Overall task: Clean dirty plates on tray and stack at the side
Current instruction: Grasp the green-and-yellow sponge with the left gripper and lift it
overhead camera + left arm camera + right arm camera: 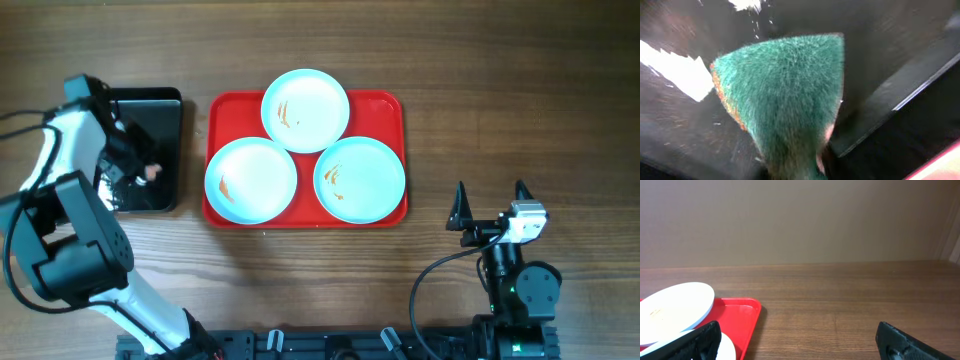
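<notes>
Three pale blue plates with orange-brown smears lie on the red tray (385,108): one at the back (305,108), one front left (251,180), one front right (359,178). My left gripper (138,172) is low over the black tray and shut on a green scouring sponge (785,90) with an orange edge; the sponge hides its fingertips (800,172). My right gripper (490,208) is open and empty, right of the red tray. In the right wrist view its fingers (805,340) frame bare table, with a plate (670,311) and the red tray's corner (742,311) at the left.
A glossy black tray (165,110) lies left of the red tray and fills the left wrist view (900,45). Wooden tabletop lies on all sides. The arm bases stand at the front edge.
</notes>
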